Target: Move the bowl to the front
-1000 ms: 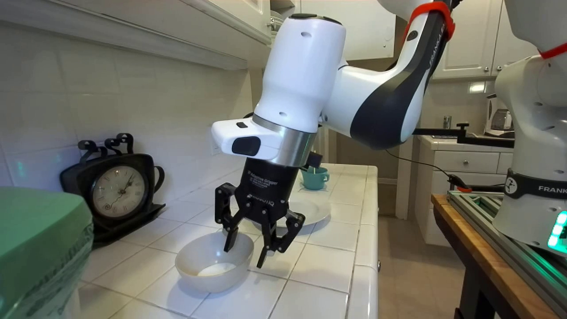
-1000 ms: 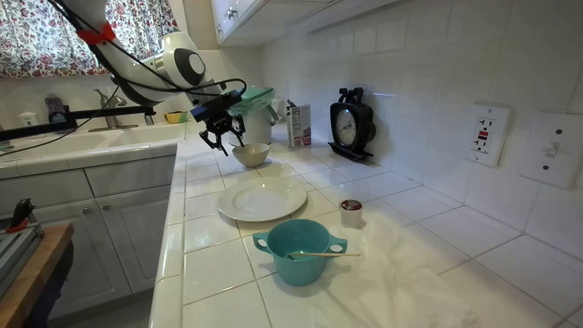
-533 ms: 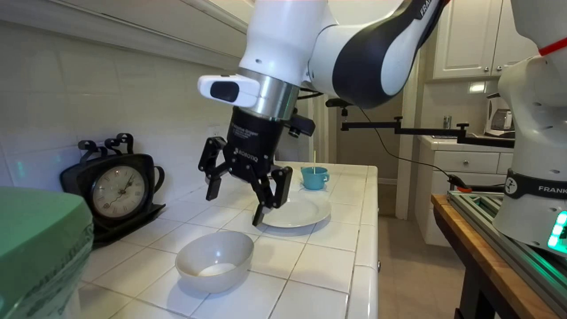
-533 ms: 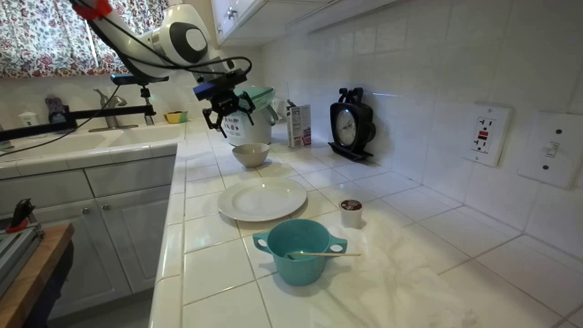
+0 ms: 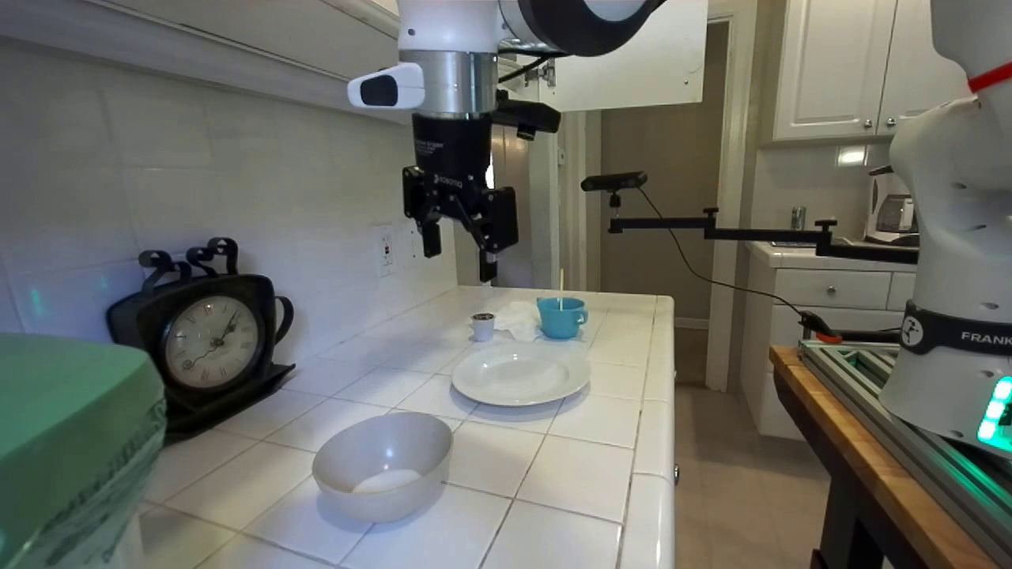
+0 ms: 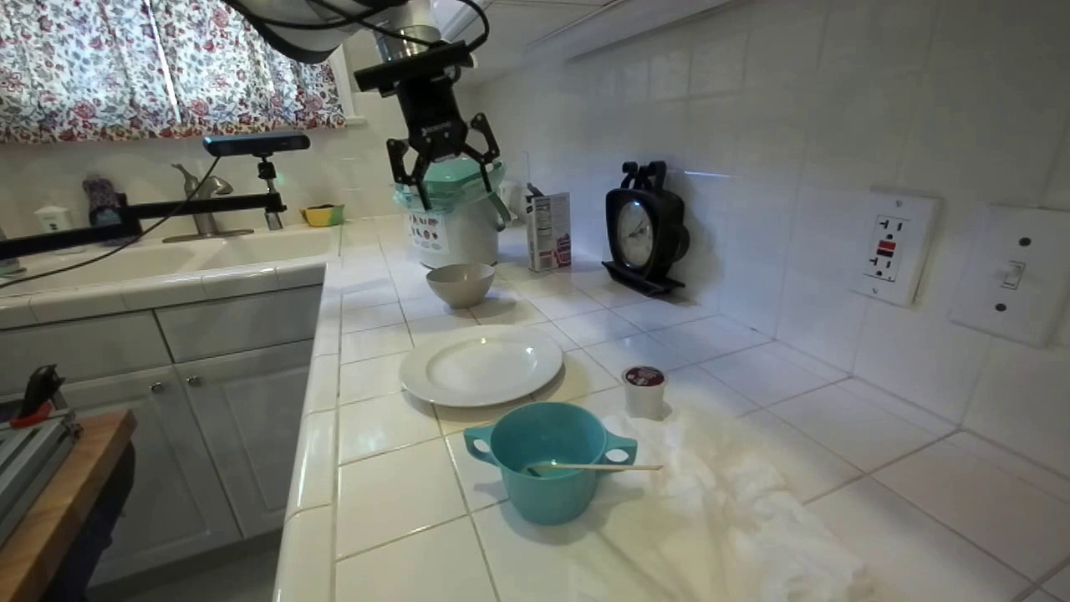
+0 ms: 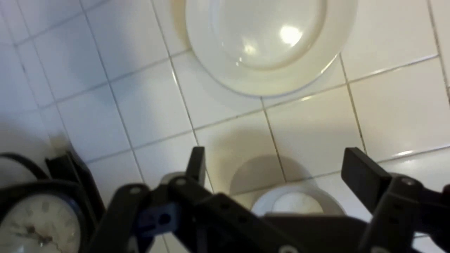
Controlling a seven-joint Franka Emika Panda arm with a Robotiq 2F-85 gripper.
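Lifted away from the bowl (image 5: 383, 466) and swung more upright over the past second, the gripper (image 5: 459, 264) hangs well above a white-tiled counter (image 5: 573, 482) in an exterior view, its jaws spread wide with nothing between them. Below, the bowl sits upright, unmoved in that second, apart from a white plate (image 5: 522, 375). In an exterior view, the bowl (image 6: 461, 286) rests between the white plate and a green-lidded bin (image 6: 464, 241), with a blue-green cup (image 6: 552, 468) on the plate's opposite side. In the wrist view, the bowl (image 7: 298, 202) shows low down, partly hidden by the gripper. Retreat with nothing held suggests the bowl stands where it is meant to and little work remains, though which side counts as front cannot be told.
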